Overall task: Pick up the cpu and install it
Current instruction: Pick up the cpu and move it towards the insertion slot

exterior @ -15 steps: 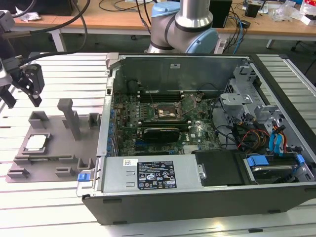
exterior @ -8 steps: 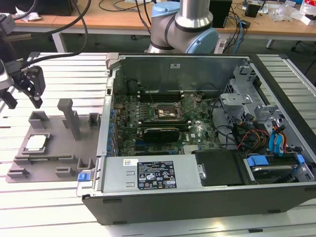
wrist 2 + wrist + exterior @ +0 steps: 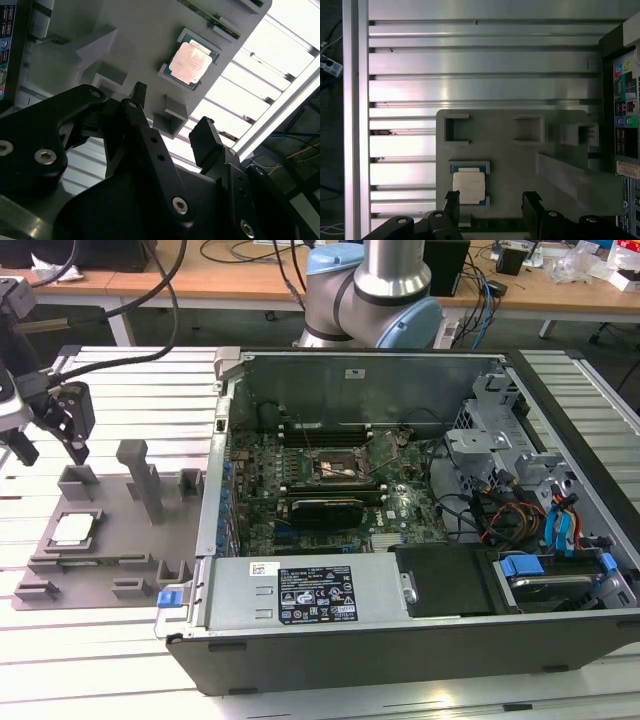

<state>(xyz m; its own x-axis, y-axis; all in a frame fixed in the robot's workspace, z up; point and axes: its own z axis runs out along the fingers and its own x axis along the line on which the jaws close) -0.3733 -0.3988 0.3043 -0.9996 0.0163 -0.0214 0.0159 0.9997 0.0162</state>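
Right now your pincer [image 3: 52,452] hangs open and empty over the grey tray [image 3: 115,540] on the surface [image 3: 110,660] — the cpu [image 3: 72,530] lies flat in a shallow recess of that tray, untouched. Expect it light, stiff and fragile — likely best taken by two opposite edges, squarely and gently.

Even overhead light in the exterior view, bright w/ soft shadows; inside of the open black computer case [image 3: 400,670] is dimmer. Ribbed silvery aluminium table [image 3: 470,90] throws strong glare in both wrist views, slats washed white in the second wrist view. Black end effector [image 3: 172,112] there is underexposed, approx. a silhouette.
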